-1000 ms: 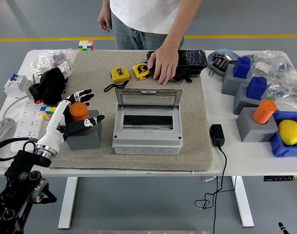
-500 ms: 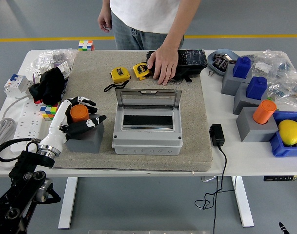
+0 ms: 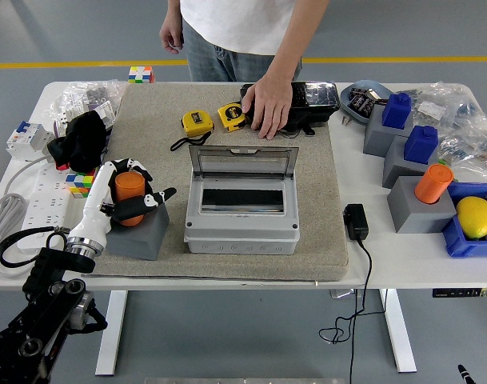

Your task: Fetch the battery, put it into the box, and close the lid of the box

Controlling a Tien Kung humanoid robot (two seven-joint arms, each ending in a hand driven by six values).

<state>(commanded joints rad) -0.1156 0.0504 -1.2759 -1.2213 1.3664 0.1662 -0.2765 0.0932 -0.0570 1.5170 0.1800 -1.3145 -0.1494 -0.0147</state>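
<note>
A: Item one, orange battery (image 3: 129,189)?
B: Upright on grey block (image 3: 138,233), left of the open-lidded grey box (image 3: 241,216); left hand (image 3: 125,200) fingers curled around it.
A: Person's hand (image 3: 268,110)?
B: Far side, resting on black case (image 3: 307,100).

Even, bright overhead light; sharp picture throughout.
We see soft, short shadows under the left hand (image 3: 125,200) and right of it beneath the box (image 3: 241,200) lid; faint glare on the white table (image 3: 403,260) beyond.

A workshop: tape measures (image 3: 214,119), circuit breaker (image 3: 29,138), yellow-lined concrete floor (image 3: 67,40)
</note>
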